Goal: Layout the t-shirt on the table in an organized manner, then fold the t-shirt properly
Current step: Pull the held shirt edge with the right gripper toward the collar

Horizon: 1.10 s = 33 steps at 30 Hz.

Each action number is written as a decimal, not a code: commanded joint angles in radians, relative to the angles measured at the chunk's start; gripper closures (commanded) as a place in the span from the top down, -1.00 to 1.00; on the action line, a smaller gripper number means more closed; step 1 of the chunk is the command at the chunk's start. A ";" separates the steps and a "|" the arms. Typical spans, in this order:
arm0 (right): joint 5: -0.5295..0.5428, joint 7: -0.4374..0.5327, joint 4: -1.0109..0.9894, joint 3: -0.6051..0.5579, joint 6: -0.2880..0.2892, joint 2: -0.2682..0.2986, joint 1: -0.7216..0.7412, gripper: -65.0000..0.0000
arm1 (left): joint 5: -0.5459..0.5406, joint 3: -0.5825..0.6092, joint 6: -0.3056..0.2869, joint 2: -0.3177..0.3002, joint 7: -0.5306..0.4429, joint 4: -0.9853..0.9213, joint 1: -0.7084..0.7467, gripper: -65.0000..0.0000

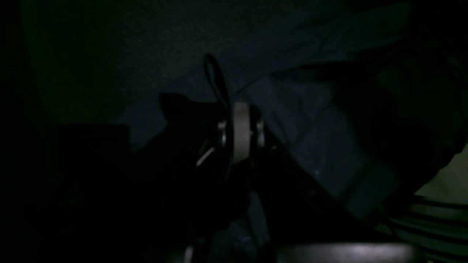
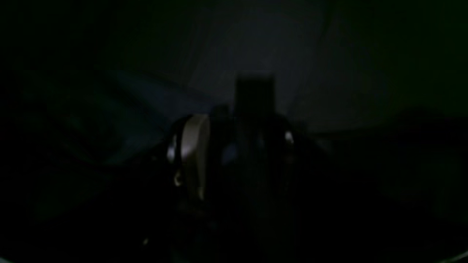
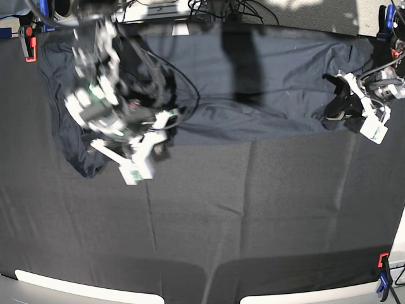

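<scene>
left gripper point(image 3: 333, 107) clamped on the t-shirt point(image 3: 253, 82) edge; right gripper point(image 3: 142, 155) blurred, opening unclear. thin, limp, likely slippery fabric; best pinched at hems or corners.

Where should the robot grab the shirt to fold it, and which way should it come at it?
Probably at the near long edge of the t-shirt, coming down from above. The shirt lies spread in a wide flat band across the far part of the table, so that edge is a free, thin layer to pinch. The left gripper is shut at one end; the right gripper is blurred near the other.
</scene>
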 commanded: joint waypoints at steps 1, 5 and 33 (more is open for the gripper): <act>-0.002 0.015 0.008 -0.018 0.005 0.000 0.027 -0.24 | -0.020 -0.011 0.000 -0.017 -0.023 0.016 -0.008 -1.00; -0.101 0.010 -0.001 -0.094 -0.072 0.000 0.034 -0.24 | -0.020 -0.011 0.000 -0.017 -0.023 0.016 -0.008 -1.00; -0.317 0.024 -0.103 -0.138 -0.165 -0.003 0.032 -0.97 | -0.020 -0.011 0.000 -0.017 -0.023 0.016 -0.008 -1.00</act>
